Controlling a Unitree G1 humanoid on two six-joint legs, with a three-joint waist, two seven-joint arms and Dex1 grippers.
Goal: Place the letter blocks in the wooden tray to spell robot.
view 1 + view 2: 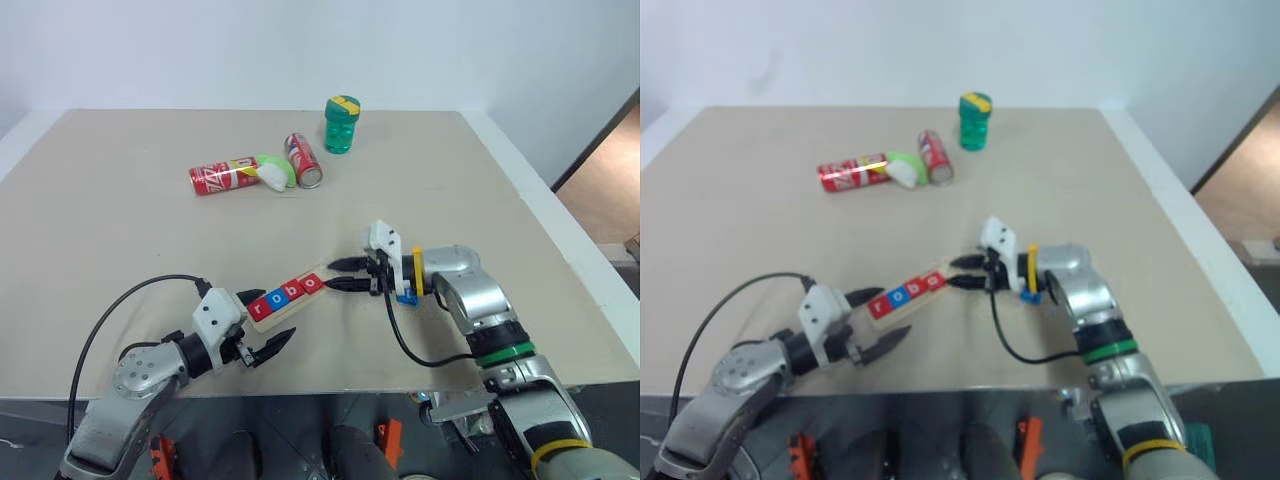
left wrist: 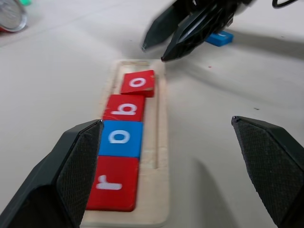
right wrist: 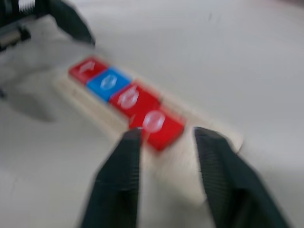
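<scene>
The pale wooden tray lies slantwise near the table's front. Its groove holds a row of letter blocks: a red r, a blue o, a red b and a red o, the last one sitting slightly askew. Another blue letter block lies on the table under my right wrist, its letter hidden. My right gripper hovers at the tray's far end beside the red o, fingers a little apart with nothing between them. My left gripper is wide open, straddling the tray's near end.
Two red soda cans lie at the back of the table with a white and green object between them. A green jar stands behind them. The table's right edge runs close to my right arm.
</scene>
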